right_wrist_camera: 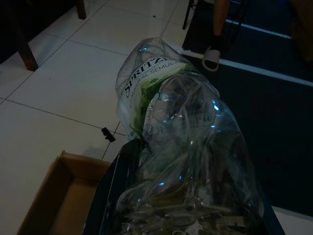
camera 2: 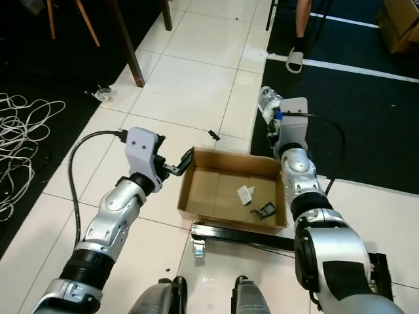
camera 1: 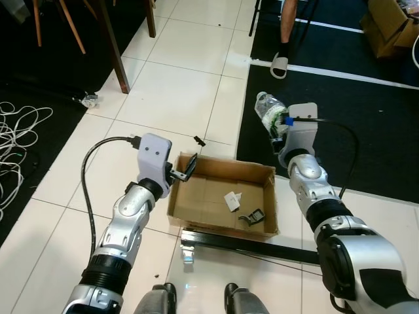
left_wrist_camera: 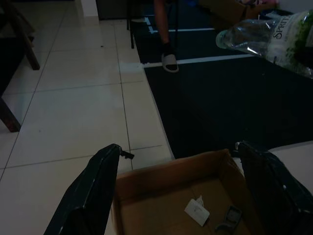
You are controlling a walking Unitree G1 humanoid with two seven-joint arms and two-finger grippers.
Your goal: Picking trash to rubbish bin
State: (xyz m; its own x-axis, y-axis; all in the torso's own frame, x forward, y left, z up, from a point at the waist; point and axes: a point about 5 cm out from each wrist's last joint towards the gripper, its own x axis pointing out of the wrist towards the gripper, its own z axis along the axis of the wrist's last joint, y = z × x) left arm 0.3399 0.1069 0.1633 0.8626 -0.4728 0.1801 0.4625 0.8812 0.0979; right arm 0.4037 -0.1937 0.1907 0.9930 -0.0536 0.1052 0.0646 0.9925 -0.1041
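Nearest, the cardboard box (camera 1: 222, 196) serving as the bin already holds a white scrap (camera 1: 232, 200) and a dark clip (camera 1: 251, 217). The left pincer (camera 1: 186, 170) hovers at its far-left corner, fingers apart and empty. Just beyond, the right pincer (camera 1: 279, 128) is clamped on a crushed plastic bottle (camera 1: 268, 110) (not yet over the box). Farther off, a small black piece (camera 1: 199, 140) and a wrapper (camera 1: 89, 100) lie on the floor, likely left to collect.

A crumpled clear bottle (right_wrist_camera: 183, 147) (green label) is sitting between the right gripper (right_wrist_camera: 188, 215)'s dark fingers (right_wrist_camera: 113, 188). A cardboard box (right_wrist_camera: 56, 196) is lying open on the tiles beneath.
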